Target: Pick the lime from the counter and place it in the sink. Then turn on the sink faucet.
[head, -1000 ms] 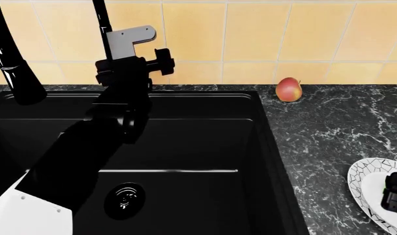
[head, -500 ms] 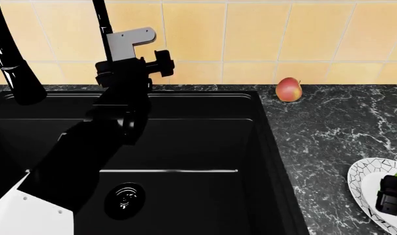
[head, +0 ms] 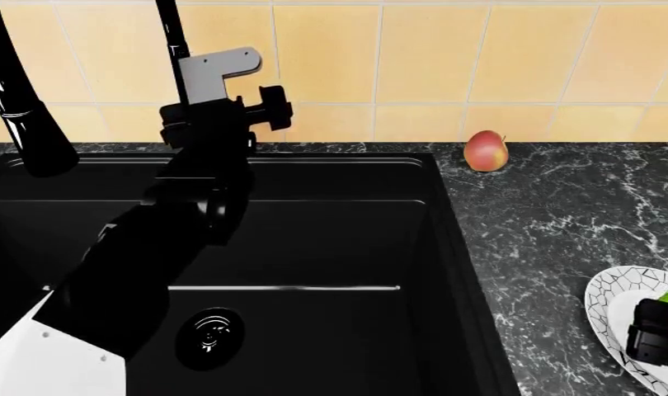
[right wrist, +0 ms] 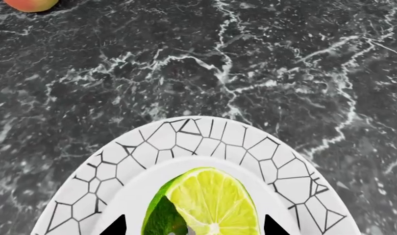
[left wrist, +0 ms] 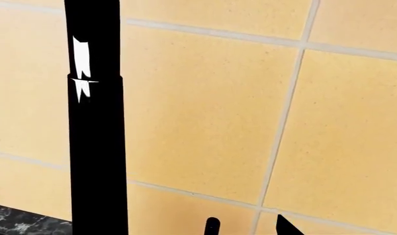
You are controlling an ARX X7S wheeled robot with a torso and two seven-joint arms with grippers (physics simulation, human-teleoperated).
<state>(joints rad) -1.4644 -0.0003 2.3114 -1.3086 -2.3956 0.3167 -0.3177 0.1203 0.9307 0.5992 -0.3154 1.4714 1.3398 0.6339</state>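
Right end effector (right wrist: 193,226) fingers apart, straddling the lime (right wrist: 202,203) on the plate (right wrist: 146,147), lower centre. Risk: rounded fruit squirts sideways on closing. Left end effector (left wrist: 244,227): state unreadable.

I'm seeing the dark marble surface (head: 554,239) carrying a crackle-patterned plate (head: 611,309) and, well apart, a red-yellow fruit (head: 486,151) sitting by the wall.

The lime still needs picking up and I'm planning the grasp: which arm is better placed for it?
The right. Its gripper hangs over the plate, fingertips straddling the lime. The left gripper is up by the sink faucet, across the sink.
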